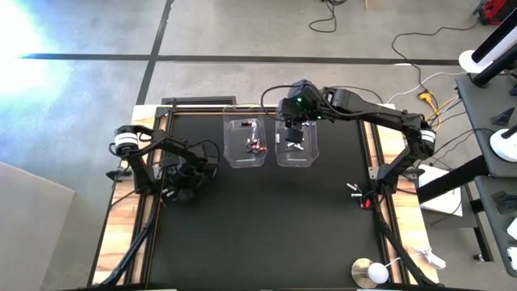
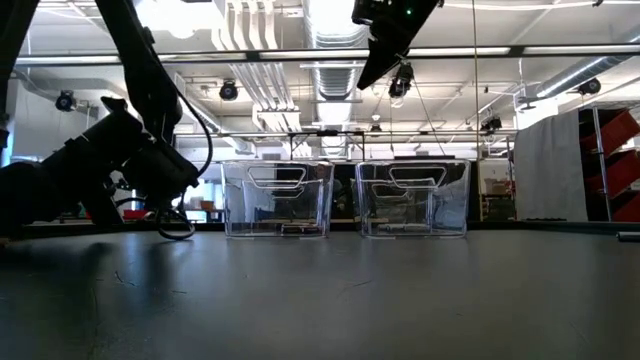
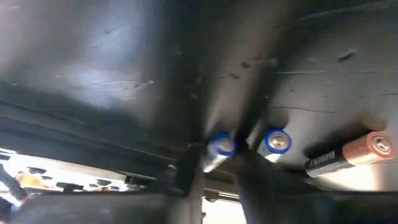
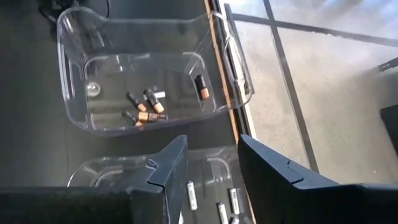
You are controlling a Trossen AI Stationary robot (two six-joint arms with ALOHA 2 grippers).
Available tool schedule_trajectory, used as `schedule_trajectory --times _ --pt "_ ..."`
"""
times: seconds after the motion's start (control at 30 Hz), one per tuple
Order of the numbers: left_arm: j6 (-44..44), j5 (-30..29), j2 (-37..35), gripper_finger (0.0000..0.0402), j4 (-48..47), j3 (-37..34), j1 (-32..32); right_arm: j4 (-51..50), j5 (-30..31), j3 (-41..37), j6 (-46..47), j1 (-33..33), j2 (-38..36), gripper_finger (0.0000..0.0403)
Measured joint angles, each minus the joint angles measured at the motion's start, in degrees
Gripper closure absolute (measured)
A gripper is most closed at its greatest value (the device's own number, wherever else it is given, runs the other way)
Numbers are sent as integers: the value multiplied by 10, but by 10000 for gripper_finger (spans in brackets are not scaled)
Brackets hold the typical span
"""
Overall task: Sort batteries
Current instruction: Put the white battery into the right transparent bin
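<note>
Batteries split by type: dark ones in the left tub [image 4: 74, 81], silver ones in the right tub [image 4: 93, 171], more loose on the mat.

I had the left gripper [image 3: 239, 149] low on the mat [image 1: 266, 218] at the table's left, fingers around a blue-capped silver battery [image 3: 219, 149]; I could not tell whether they pinched it yet. A second silver one [image 3: 275, 142] and a copper-topped dark one [image 3: 351, 154] lay just beside it. The right gripper [image 4: 208, 174] hung above the right tub with jaws spread and empty, I judged from dropping a silver cell with its kind [image 4: 191, 195]. The dark cells [image 4: 146, 106] lay in the other tub.
</note>
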Motion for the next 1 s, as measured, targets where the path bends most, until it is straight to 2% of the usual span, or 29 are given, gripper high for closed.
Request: schedule_trajectory --times 0.07,0.13,0.33,0.47,0.7,0.8,1.0 --pt "-2 5 0 371 1 0 0 -8 0 0 0 0 0 269" --pt "-5 5 -1 388 1 0 0 -8 0 0 0 1 0 268" --pt "-14 -6 -12 379 1 2 -1 -11 0 0 -1 3 0 262" --pt "-70 -31 -43 392 2 0 -1 -11 0 0 -1 4 0 263" --pt "-164 -76 -138 395 24 -3 -7 -11 0 0 -1 4 0 276" --pt "-202 -113 -194 395 30 4 -11 -11 -3 0 -1 4 0 280" --pt "-265 -139 -329 394 63 47 -24 11 -48 -5 21 10 0 272"
